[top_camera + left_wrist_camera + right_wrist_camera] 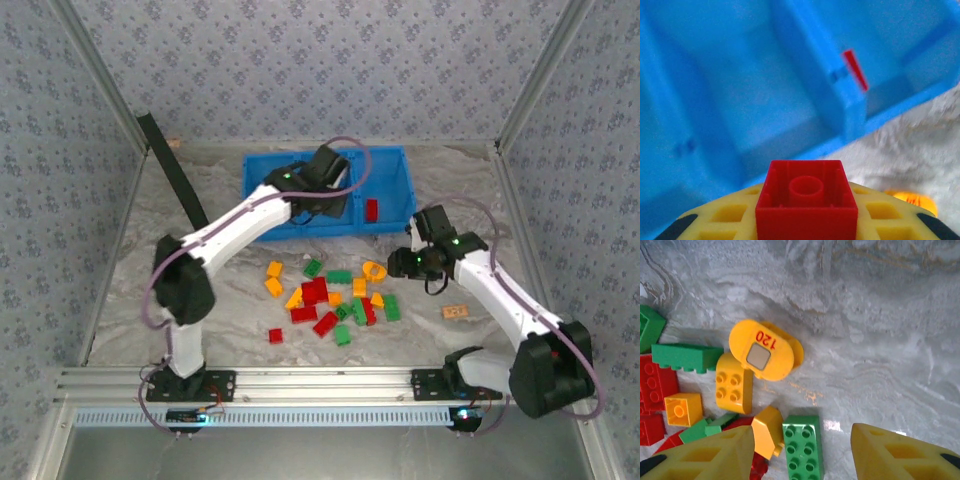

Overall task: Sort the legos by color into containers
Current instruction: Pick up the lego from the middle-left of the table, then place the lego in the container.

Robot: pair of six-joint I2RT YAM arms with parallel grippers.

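Clenching a red brick [807, 200] over the blue tray [850, 120], the left hand [331, 205] is probably needing to release it low, beside the other red brick [856, 70].

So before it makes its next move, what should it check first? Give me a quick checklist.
1. Left claw shut on the red brick: ok.
2. Left claw above the blue tray: ok.
3. Held brick lined up with the compartment holding the other red brick: not yet.
4. Right claw open above the loose bricks: ok.
5. The two claws well apart from each other: ok.
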